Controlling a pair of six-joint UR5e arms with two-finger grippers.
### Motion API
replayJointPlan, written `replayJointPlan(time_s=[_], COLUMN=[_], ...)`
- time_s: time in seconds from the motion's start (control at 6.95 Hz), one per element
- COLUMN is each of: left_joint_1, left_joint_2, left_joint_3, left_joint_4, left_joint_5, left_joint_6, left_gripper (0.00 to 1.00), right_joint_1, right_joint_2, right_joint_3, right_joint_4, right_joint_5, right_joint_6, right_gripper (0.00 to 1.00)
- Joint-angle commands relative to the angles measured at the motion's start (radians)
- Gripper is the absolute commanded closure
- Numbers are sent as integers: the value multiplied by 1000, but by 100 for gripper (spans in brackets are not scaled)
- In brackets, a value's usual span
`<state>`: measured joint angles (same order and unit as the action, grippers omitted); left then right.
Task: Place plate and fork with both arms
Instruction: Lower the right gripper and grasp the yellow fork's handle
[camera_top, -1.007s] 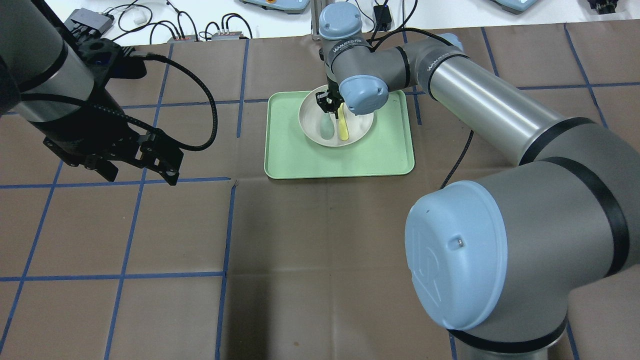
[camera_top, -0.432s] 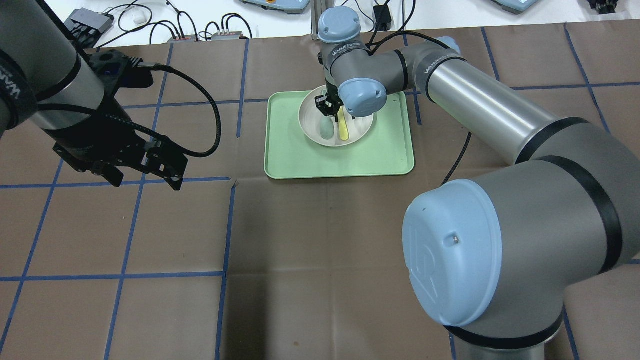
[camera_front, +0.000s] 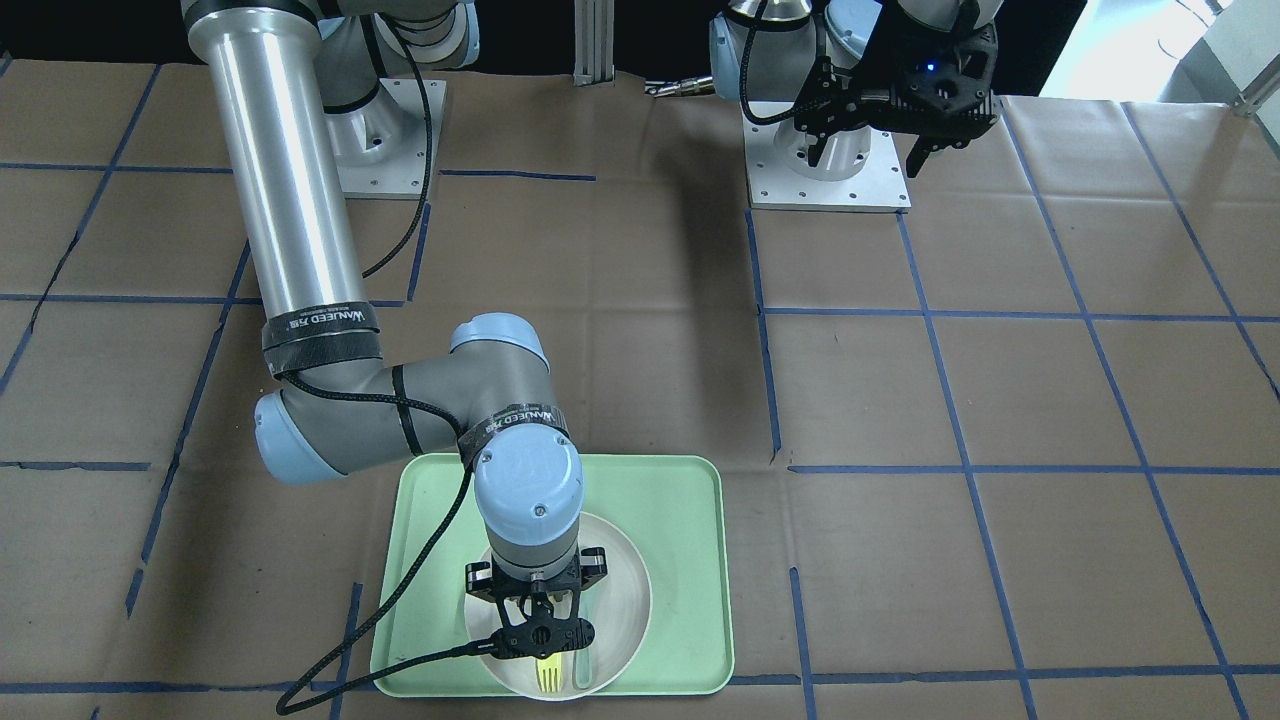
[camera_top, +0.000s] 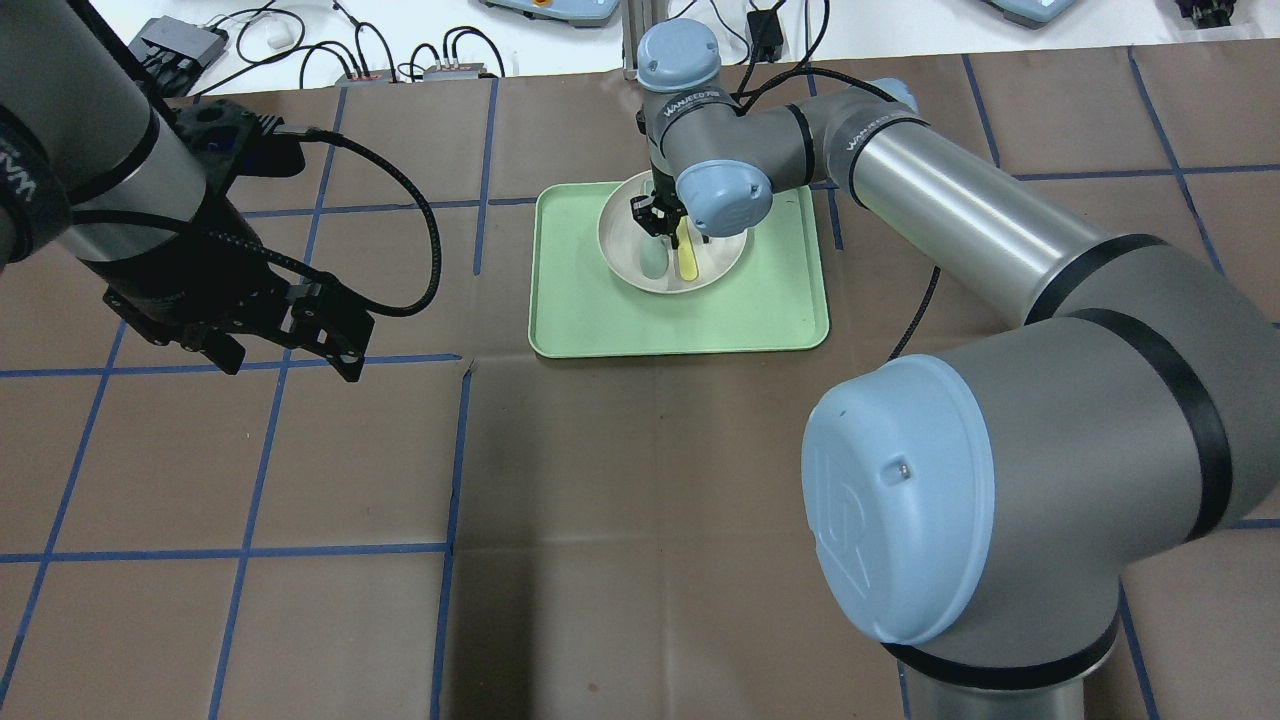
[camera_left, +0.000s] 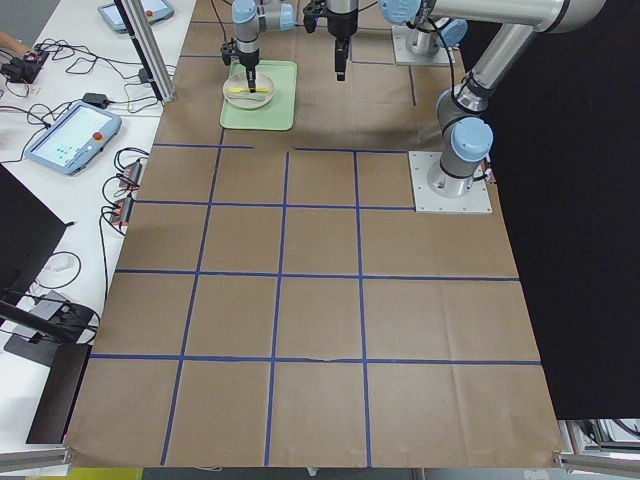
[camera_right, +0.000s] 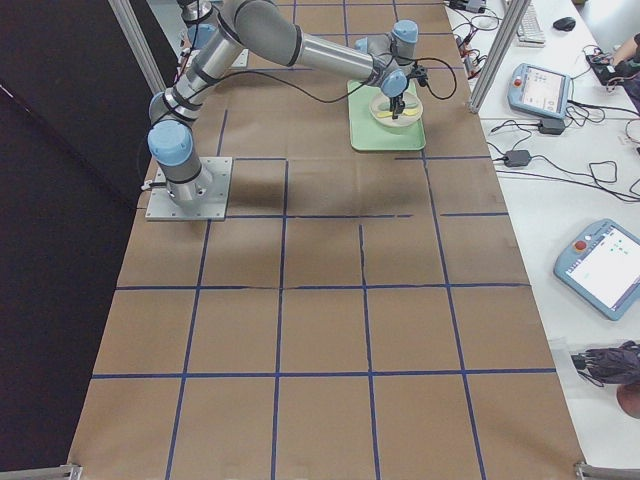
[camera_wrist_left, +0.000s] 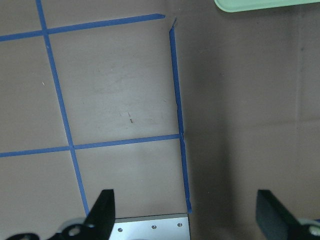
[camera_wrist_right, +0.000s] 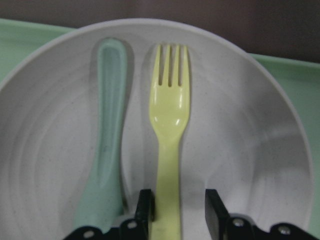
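The off-white plate (camera_top: 722, 252) sits on the mint-green tray (camera_top: 600, 310). The pale-yellow fork (camera_wrist_right: 170, 115) lies in the plate, tines away from my wrist, beside a grey-green spoon (camera_wrist_right: 107, 125). My right gripper (camera_wrist_right: 177, 212) is low over the plate, open, with one finger on each side of the fork's handle. The left finger is against the handle, the right one a little apart. The front view shows the plate (camera_front: 625, 600), the fork's tines (camera_front: 548, 677) and this gripper (camera_front: 540, 640). My left gripper (camera_top: 288, 360) is open and empty, high over the table far left of the tray.
The tray (camera_front: 680, 520) lies on brown paper marked with blue tape lines. The left wrist view shows the left gripper (camera_wrist_left: 185, 215), bare paper, and a tray corner (camera_wrist_left: 265, 4). Cables and boxes lie beyond the table's far edge (camera_top: 350, 60).
My right wrist has shifted slightly over the plate, toward the fork's handle. My left arm has drifted a little. Nothing has been picked up.
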<state>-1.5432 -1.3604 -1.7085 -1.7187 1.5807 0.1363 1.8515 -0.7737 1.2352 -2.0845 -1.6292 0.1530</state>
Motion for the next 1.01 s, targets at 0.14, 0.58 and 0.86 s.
replayJointPlan(time_s=[0.14,0.58,0.86], left_joint_1=[0,0,0], left_joint_2=[7,9,9], left_joint_3=[0,-2,-2], left_joint_4=[-4,-10,-12], left_joint_5=[1,1,1], left_joint_6=[-1,-1,-1], left_gripper=[1,1,1], right_joint_1=[0,0,0], right_joint_2=[1,1,-1], right_joint_3=[0,-2,-8], right_joint_4=[0,1,3], right_joint_5=[-1,-1,-1], right_joint_6=[0,0,0], right_gripper=[61,87,99])
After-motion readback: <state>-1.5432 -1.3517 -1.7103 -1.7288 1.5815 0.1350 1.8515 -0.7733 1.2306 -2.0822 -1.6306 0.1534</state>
